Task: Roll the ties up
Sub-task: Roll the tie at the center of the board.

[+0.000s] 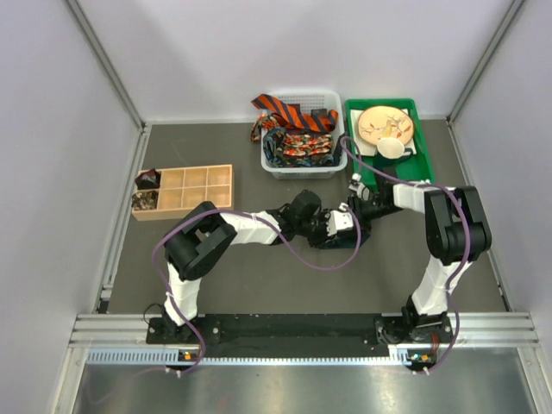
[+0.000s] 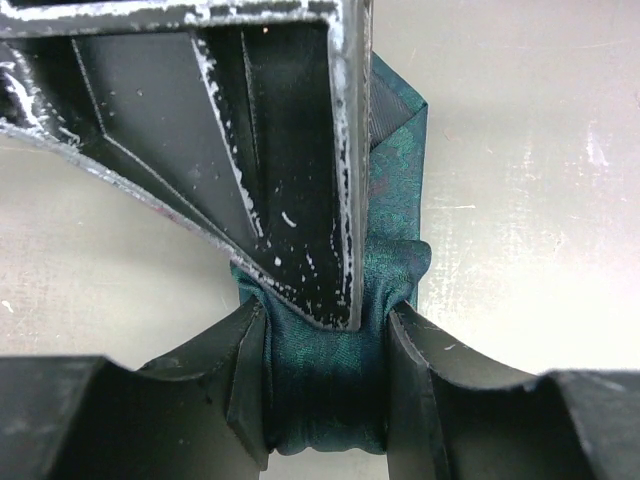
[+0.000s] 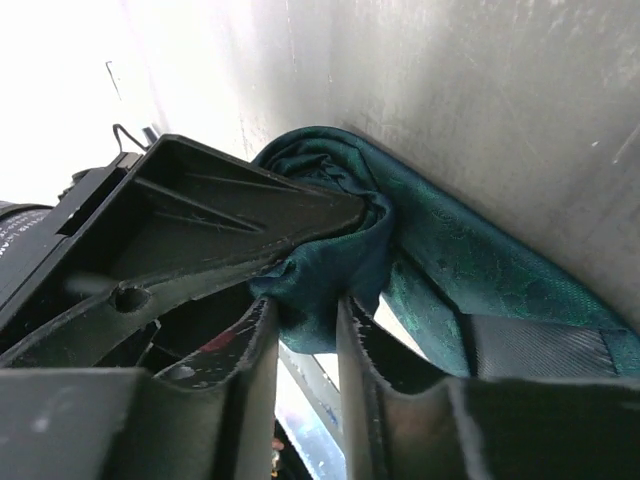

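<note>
A dark teal tie (image 2: 330, 370) is rolled into a small bundle at the table's middle. My left gripper (image 2: 325, 385) is shut on the roll, one finger on each side. My right gripper (image 3: 305, 320) is shut on the same teal tie (image 3: 330, 265), pinching a fold of it; its loose tail runs off to the right. In the top view both grippers meet over the tie (image 1: 341, 226), which they hide. An orange-and-black striped tie (image 1: 289, 112) and dark ties with red patterns (image 1: 302, 147) lie in the white basket (image 1: 326, 169).
A wooden compartment box (image 1: 185, 191) stands at the left with dark items in its left cells. A green tray (image 1: 418, 164) at the back right holds a round wooden plate (image 1: 385, 125) and a white object. Purple cables loop off both arms.
</note>
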You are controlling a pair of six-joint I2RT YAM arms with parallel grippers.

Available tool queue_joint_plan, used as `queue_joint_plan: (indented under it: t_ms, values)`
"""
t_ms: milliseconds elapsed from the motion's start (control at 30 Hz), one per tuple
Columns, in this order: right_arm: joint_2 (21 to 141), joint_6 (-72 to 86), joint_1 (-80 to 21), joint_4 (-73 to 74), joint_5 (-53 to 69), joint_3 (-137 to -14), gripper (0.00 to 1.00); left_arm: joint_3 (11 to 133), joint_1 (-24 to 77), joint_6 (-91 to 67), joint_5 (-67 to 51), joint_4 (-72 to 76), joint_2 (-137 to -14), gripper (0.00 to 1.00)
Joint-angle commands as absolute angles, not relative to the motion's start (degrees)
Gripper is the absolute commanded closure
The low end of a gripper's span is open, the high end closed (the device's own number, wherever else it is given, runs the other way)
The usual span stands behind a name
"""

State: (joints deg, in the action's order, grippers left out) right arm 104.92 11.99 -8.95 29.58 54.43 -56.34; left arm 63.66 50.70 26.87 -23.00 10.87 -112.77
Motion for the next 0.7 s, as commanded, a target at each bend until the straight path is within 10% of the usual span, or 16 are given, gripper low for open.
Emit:
queue_joint_plan:
  t_ms: [0, 100, 300, 667]
  values:
    - [107.7, 8.2, -10.1, 30.4, 52.8, -58.5, 0.82, 62.7, 50.1, 27.8, -18.7, 2.4, -116.8, 0.65]
    - [107.9, 7.0, -10.1, 31.0, 50.7, -58.9, 1.00, 62.8, 50.0, 26.5, -19.0, 2.6, -116.5, 0.53]
    - [107.1, 6.0, -9.4, 30.9, 43.6, -58.5, 1.00, 59.8, 47.4, 21.5, -26.4, 9.0, -112.3, 0.04]
    - [105.8, 6.0, -9.1, 32.0, 32.7, -59.0, 1.00, 57.0, 45.8, 19.5, -36.5, 20.4, -110.8, 0.01]
